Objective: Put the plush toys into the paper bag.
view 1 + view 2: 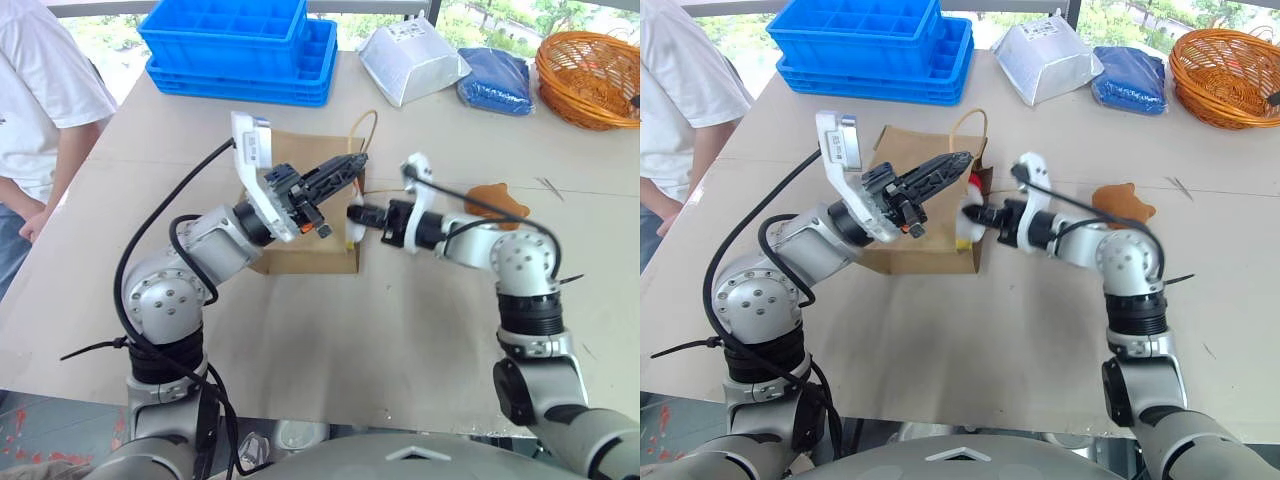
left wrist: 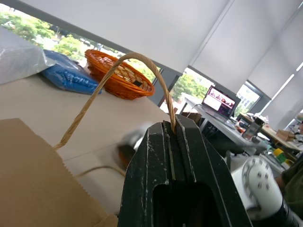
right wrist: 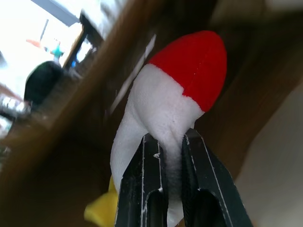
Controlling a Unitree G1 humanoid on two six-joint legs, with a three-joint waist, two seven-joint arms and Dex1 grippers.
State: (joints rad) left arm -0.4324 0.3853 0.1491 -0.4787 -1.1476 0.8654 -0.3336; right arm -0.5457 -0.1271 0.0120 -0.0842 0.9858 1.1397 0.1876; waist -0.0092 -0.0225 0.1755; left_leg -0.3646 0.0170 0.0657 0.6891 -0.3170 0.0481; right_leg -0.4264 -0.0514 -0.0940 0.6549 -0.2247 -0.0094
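Table (image 1: 330, 340) sits nearest the camera, tan and broad, carrying everything else. Paper bag (image 1: 902, 158) lies near the table's middle, brown, mouth facing the right arm, one twisted-cord handle (image 2: 118, 66) pulled up off it. Left gripper (image 1: 345, 168) is clamped tight on that handle; the left wrist view shows the cord pinched between the two black fingers (image 2: 151, 165) and the loop arching above them. Right gripper (image 1: 975, 216) is closed on the white chicken toy (image 3: 156, 118), gripping the plush body between its fingers (image 3: 142, 189), with the red comb (image 3: 196, 68) pointing away from the gripper and a bit of yellow foot (image 3: 102, 210) beside the fingers. Chicken is at the bag's mouth, brown paper around it in the right wrist view; whether it is fully inside cannot be told. Brown furry toy (image 1: 495, 203) lies on the table behind the right forearm, well clear of the bag. Far edge holds stacked blue crates (image 1: 240, 45), a white plastic bag (image 1: 410, 60), a blue bag (image 1: 495, 80) and an orange wicker basket (image 1: 590, 75). Person in a white shirt (image 1: 40, 80) stands at the table's left side.
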